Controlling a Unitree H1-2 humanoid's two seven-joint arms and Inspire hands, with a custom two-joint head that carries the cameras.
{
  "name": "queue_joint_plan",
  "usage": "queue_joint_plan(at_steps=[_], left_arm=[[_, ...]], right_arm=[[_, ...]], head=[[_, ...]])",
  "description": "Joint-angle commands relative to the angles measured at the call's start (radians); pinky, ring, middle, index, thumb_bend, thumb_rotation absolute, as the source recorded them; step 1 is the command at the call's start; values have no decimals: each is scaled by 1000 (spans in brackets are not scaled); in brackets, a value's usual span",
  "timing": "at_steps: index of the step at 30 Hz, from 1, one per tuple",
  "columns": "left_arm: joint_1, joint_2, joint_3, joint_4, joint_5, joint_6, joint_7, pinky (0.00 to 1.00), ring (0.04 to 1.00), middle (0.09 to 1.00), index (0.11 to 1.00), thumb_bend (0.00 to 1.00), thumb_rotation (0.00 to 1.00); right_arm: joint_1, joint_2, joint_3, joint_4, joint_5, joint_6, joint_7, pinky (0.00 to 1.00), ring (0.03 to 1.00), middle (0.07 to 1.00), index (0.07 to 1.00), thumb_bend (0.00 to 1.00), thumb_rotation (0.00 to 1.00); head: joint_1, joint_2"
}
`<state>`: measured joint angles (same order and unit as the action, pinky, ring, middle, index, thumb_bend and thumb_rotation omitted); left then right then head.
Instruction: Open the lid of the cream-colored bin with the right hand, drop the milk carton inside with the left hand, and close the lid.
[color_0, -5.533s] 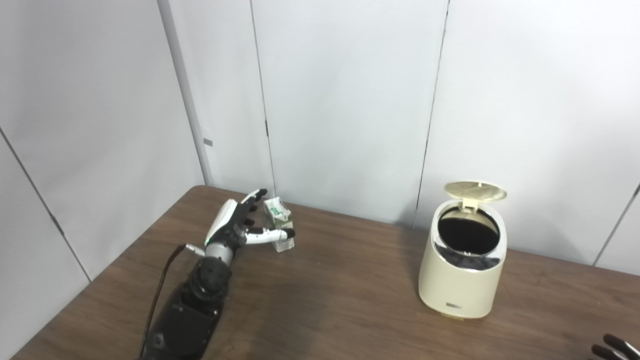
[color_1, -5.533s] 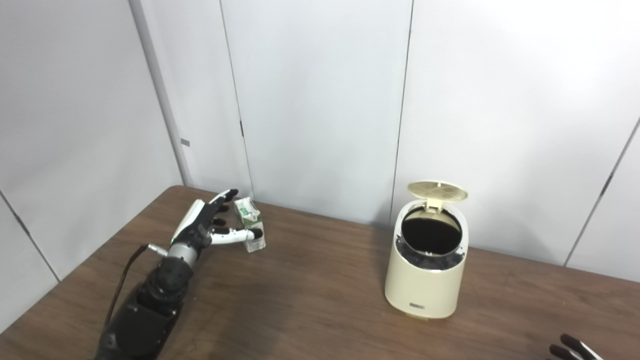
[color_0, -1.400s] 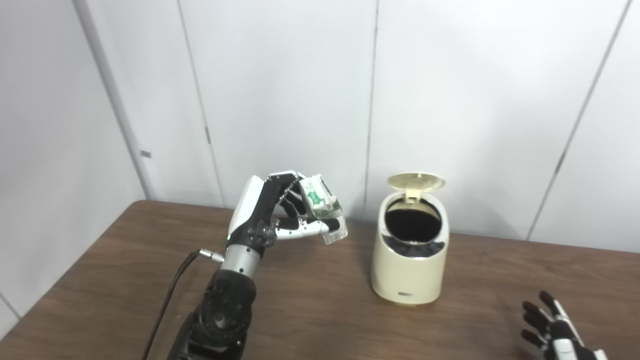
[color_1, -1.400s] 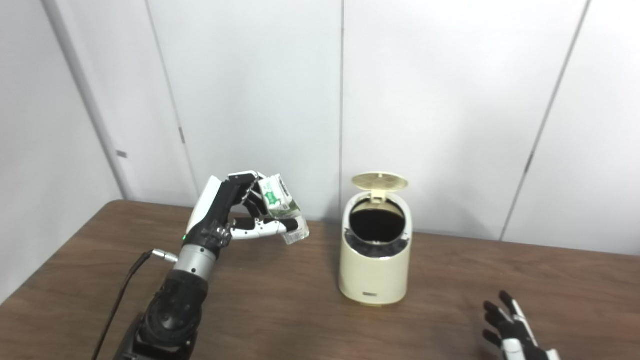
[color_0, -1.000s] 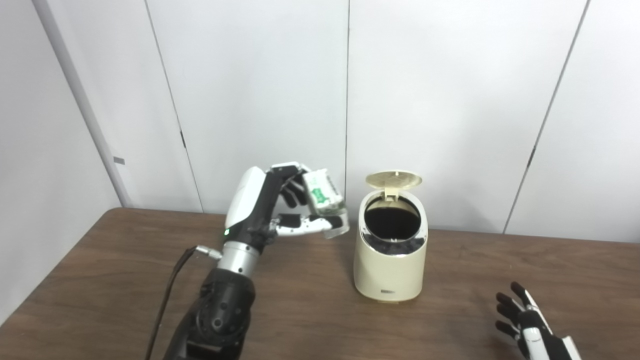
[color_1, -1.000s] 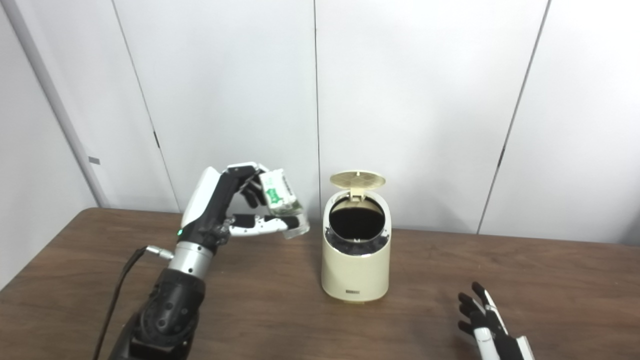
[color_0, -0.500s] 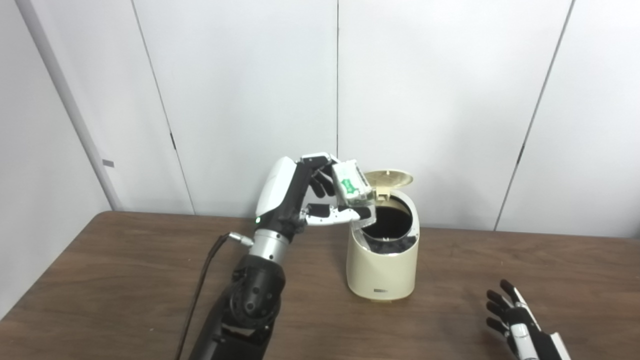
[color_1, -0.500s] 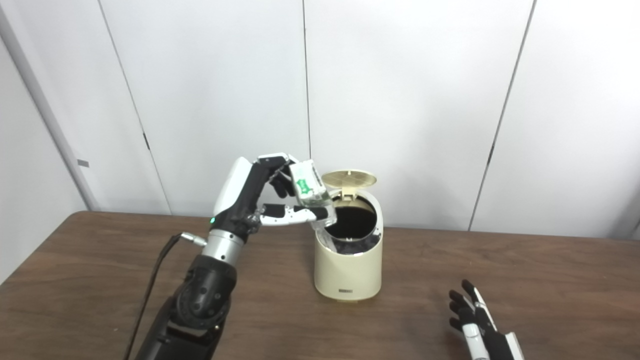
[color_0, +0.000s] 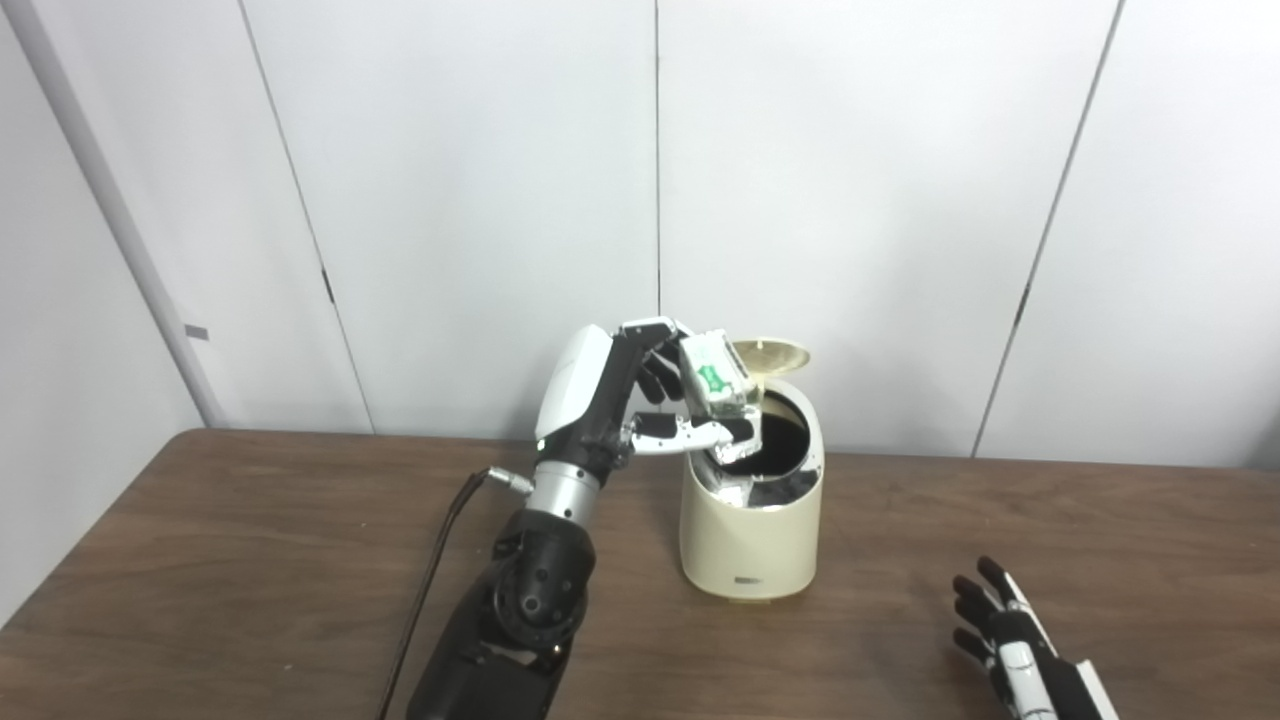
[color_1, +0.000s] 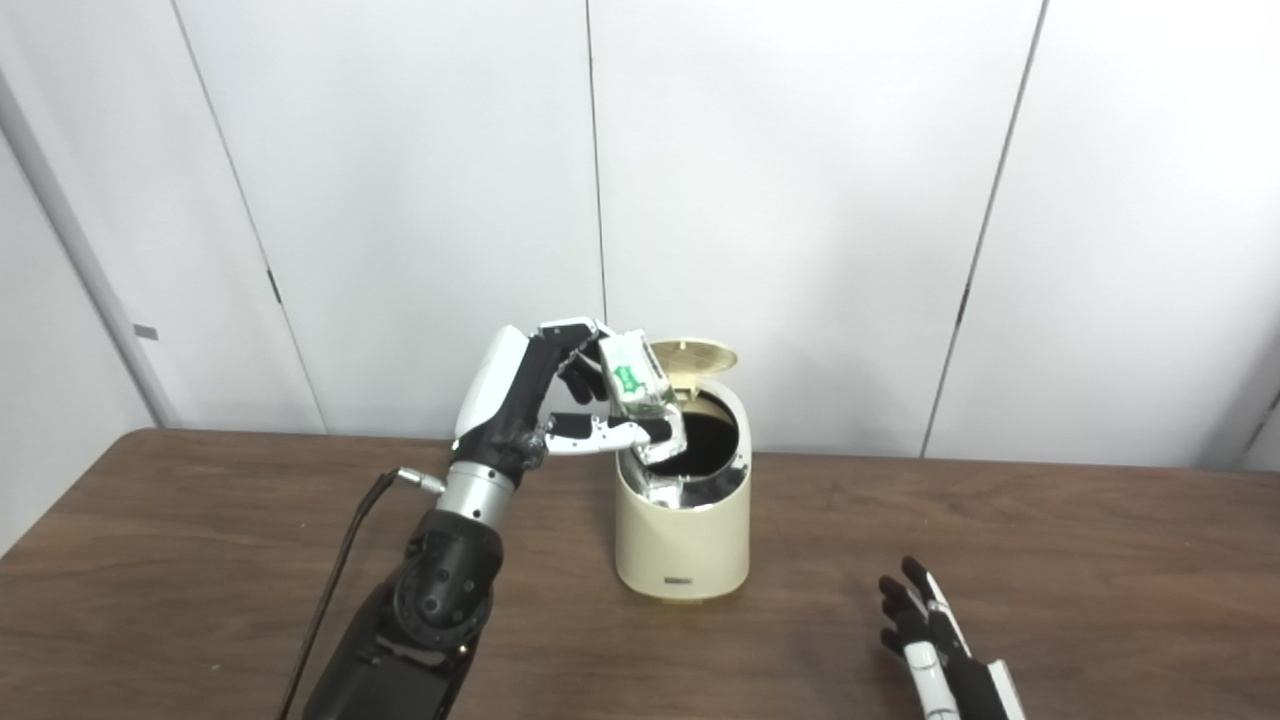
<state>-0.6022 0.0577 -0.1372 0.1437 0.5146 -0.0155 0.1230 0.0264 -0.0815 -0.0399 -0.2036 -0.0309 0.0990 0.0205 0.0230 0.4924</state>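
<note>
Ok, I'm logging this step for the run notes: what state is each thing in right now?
Bin: upright on the table, mouth uncovered.
Lid: flipped open, standing up at the back.
Milk carton: tilted, held over the bin's mouth, not yet dropped.
Left hand: raised, fingers shut on the milk carton.
Right hand: low near the table, open, holding nothing.

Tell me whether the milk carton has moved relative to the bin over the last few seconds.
Yes. The milk carton, held in the left hand, went from the table far left of the cream-colored bin to just above its open mouth.
</note>
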Motion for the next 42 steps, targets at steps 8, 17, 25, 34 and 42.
queue_joint_plan(at_steps=[8, 17, 25, 34, 42], left_arm=[[-99, -24, 4, 52, -24, -105, 64, 353, 402, 486, 525, 499, 0], [-99, -44, -1, 78, -6, -128, 104, 362, 406, 492, 518, 500, 0], [-82, -37, -14, 61, 4, -107, 91, 381, 418, 491, 503, 502, 0], [-77, -26, -20, 58, 18, -92, 89, 355, 397, 490, 526, 500, 0], [-77, -6, -35, 52, 57, -62, 79, 351, 406, 529, 522, 499, 0]], right_arm=[[-27, 6, 5, -17, 7, -53, -2, 907, 930, 912, 963, 539, 933], [-24, 7, 7, -25, 1, -54, -4, 906, 936, 915, 965, 556, 939], [-24, 5, 6, -22, 3, -62, -2, 906, 938, 918, 970, 538, 941], [-21, 4, 1, -22, 12, -62, -2, 910, 935, 914, 971, 542, 934], [-22, 1, 1, -26, 9, -55, -2, 895, 926, 908, 966, 548, 932]], head=[[-6, 3], [-10, 7], [-11, 11], [-8, 17], [-2, 23]])
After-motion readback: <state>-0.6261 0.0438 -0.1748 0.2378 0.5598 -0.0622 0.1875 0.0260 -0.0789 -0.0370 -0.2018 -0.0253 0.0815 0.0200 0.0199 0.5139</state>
